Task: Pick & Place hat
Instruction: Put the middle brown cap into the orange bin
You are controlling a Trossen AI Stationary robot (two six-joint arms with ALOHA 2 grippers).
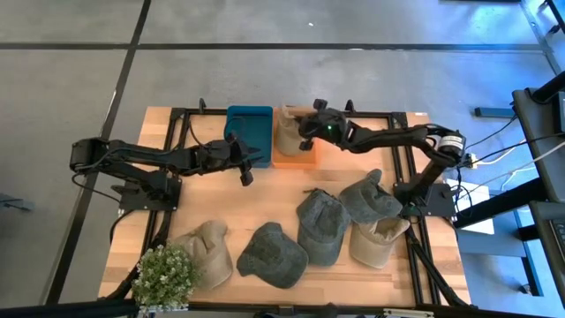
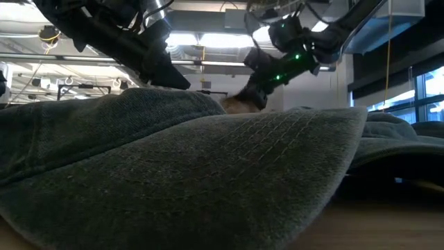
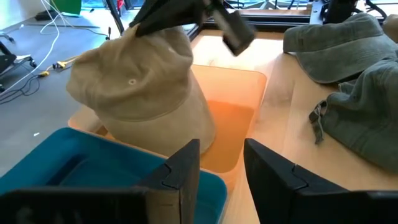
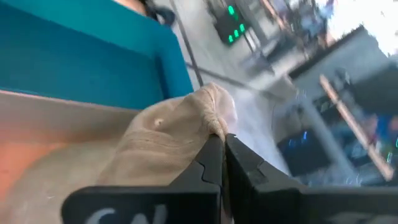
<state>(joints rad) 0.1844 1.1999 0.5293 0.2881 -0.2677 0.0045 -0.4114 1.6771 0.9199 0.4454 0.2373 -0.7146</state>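
A tan hat (image 3: 137, 99) stands tilted in the orange bin (image 3: 239, 124), its lower edge on the bin floor; it also shows from above as the tan hat (image 1: 290, 131). My right gripper (image 1: 306, 134) reaches over the orange bin (image 1: 296, 159) and is shut on the hat's upper part. My left gripper (image 3: 221, 168) is open and touches nothing. It hovers at the near edge of the teal bin (image 1: 249, 128), pointing toward the hat. In the low view, my right gripper (image 2: 258, 89) shows behind a big grey hat (image 2: 208, 173). My right gripper pinches a bunched fold of tan fabric (image 4: 214, 121) at the hat's top between its two fingers (image 4: 208, 165). It comes from above, slanting in from the table's right. The hat hangs tilted below the fingers with its lower edge (image 3: 155, 140) on the orange bin's floor.
Several more hats lie on the near half of the table: a tan hat (image 1: 207, 249), a grey hat (image 1: 274, 256), another grey hat (image 1: 320, 225), a third grey hat (image 1: 371, 199) and a tan hat (image 1: 380, 240). A potted plant (image 1: 165, 276) stands at the near left corner.
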